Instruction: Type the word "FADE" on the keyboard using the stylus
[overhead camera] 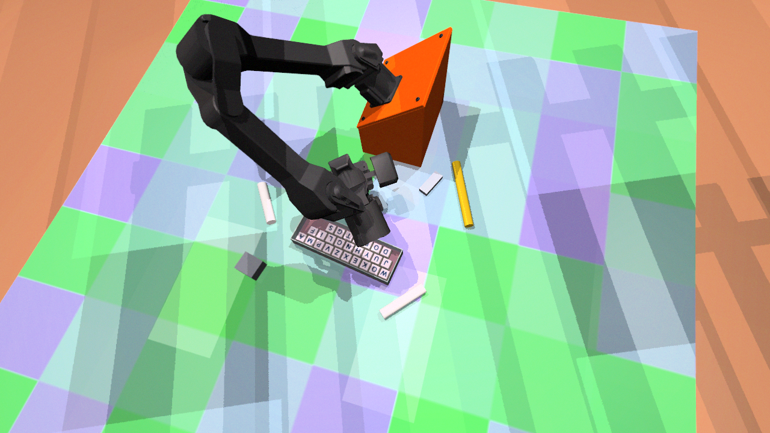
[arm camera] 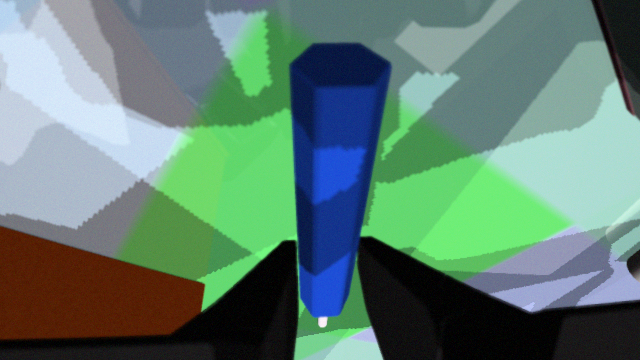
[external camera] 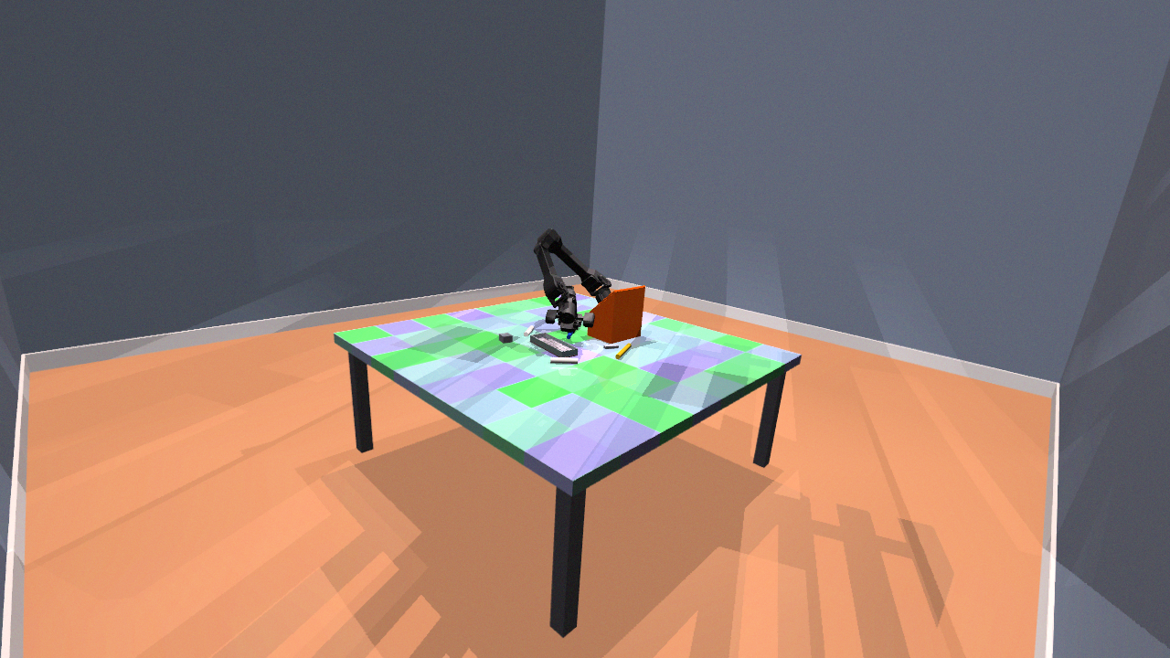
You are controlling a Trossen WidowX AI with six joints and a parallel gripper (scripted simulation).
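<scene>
My gripper (arm camera: pixel 327 252) is shut on the blue stylus (arm camera: pixel 336 175) (external camera: pixel 569 334). In the wrist view the fingers press its lower part from both sides; its thin pale tip points down and its wide end stands toward the camera. In the top view the arm hides the fingers and stylus. The keyboard (overhead camera: pixel 346 255) (external camera: pixel 553 344) lies beside the gripper, its letters upside down in the top view. The A key (overhead camera: pixel 301 237) and F key (overhead camera: pixel 312 230) are at its left end, the E key (overhead camera: pixel 355 259) is near the middle, and the D key (overhead camera: pixel 385 251) is at the right.
The orange arm base (overhead camera: pixel 398 128) (external camera: pixel 617 319) stands behind the gripper. A yellow rod (overhead camera: pixel 462 193) and a small flat block (overhead camera: pixel 431 184) lie right. One white cylinder (overhead camera: pixel 266 202) lies left, another white cylinder (overhead camera: pixel 402 301) in front of the keyboard. A grey block (overhead camera: pixel 250 265) is at the left.
</scene>
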